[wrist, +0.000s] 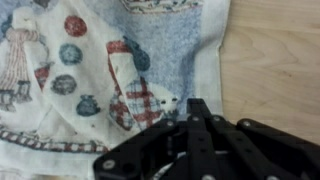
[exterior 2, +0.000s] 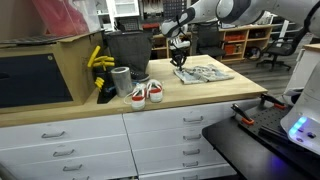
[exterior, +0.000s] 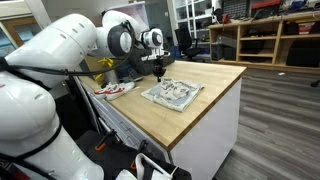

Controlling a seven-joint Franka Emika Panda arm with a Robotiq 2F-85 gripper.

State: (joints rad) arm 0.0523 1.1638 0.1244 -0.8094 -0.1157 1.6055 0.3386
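A printed cloth (exterior: 172,94) with snowman patterns in red and blue lies flat on the wooden counter (exterior: 215,75). In both exterior views my gripper (exterior: 160,76) points down at a slant onto the cloth's (exterior 2: 205,72) far corner. In the wrist view the cloth (wrist: 90,70) fills the upper left, and my gripper (wrist: 197,108) has its black fingers pressed together, above the fabric just inside its white border. Bare wood shows to the right of the cloth.
A pair of red-and-white sneakers (exterior 2: 146,93) sits near the counter's edge beside a grey cup (exterior 2: 121,80). Behind them stand a black bin (exterior 2: 128,50), a yellow object (exterior 2: 97,58) and a large box (exterior 2: 40,70). Drawers (exterior 2: 160,135) line the counter front.
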